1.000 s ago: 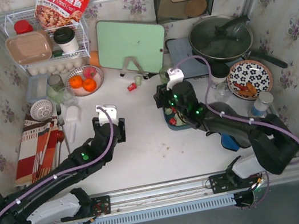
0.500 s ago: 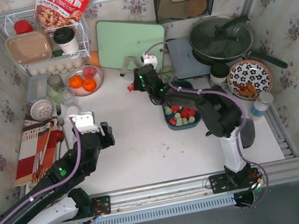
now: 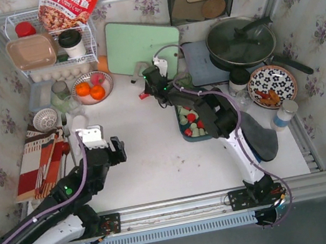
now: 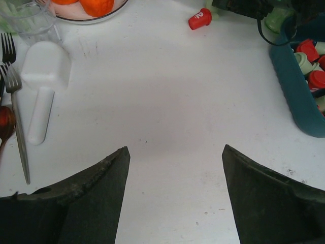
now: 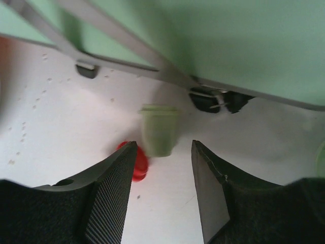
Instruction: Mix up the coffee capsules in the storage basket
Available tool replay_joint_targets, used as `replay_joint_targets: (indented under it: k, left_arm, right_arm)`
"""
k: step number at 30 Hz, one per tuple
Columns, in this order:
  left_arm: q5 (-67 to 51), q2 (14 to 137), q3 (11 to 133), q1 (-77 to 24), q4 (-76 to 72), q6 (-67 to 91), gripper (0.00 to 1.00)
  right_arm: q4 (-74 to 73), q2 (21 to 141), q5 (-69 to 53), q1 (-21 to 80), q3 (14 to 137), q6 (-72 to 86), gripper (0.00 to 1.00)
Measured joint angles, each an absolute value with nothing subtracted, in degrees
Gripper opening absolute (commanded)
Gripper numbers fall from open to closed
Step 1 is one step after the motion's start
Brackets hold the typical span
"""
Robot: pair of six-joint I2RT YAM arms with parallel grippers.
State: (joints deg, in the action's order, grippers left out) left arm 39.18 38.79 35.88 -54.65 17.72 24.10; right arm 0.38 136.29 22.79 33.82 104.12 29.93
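Observation:
The dark teal storage basket [image 3: 185, 134] sits right of the table's middle with several red and pale green coffee capsules [image 3: 193, 120] in it. It also shows at the right edge of the left wrist view [image 4: 297, 94]. A red capsule [image 3: 143, 94] and a pale green capsule [image 3: 151, 87] lie loose by the cutting board. My right gripper [image 3: 152, 83] is open just above them. In the right wrist view the green capsule [image 5: 159, 129] stands just ahead of the gripper [image 5: 164, 145], and the red one [image 5: 137, 162] lies beside its left finger. My left gripper [image 3: 99, 144] [image 4: 175, 148] is open and empty over bare table.
A pale green cutting board [image 3: 141, 50] on a stand is behind the loose capsules. A bowl of oranges [image 3: 92, 87], a glass cup [image 4: 28, 20], a white scoop [image 4: 43, 86] and forks [image 4: 12, 101] are at the left. A pan [image 3: 240, 42] and a patterned plate [image 3: 271, 85] stand at the right.
My right gripper has swung from over the basket back and a little to the left, to the loose capsules by the cutting board. My left arm has drawn back to the left and nearer.

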Motion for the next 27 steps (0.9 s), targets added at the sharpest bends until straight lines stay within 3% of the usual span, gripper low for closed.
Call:
replay_joint_targets:
  k: [16,23,27]
  left_arm:
    - [38.7,39.3,35.9,-54.7,17.5,24.1,0.76]
    - [38.7,38.8,35.9,-54.7,17.5,24.1,0.76]
    - [38.7,38.2,35.9,-54.7,17.5,24.1,0.76]
  right_arm:
    - [-0.1,141.8,14.6,31.6,109.0,29.7,0.54]
    - [-2.5,143.8,13.3,31.6,112.7,29.2,0.30]
    - [-1.3,143.6,13.0,31.6,111.6,28.4,0.26]
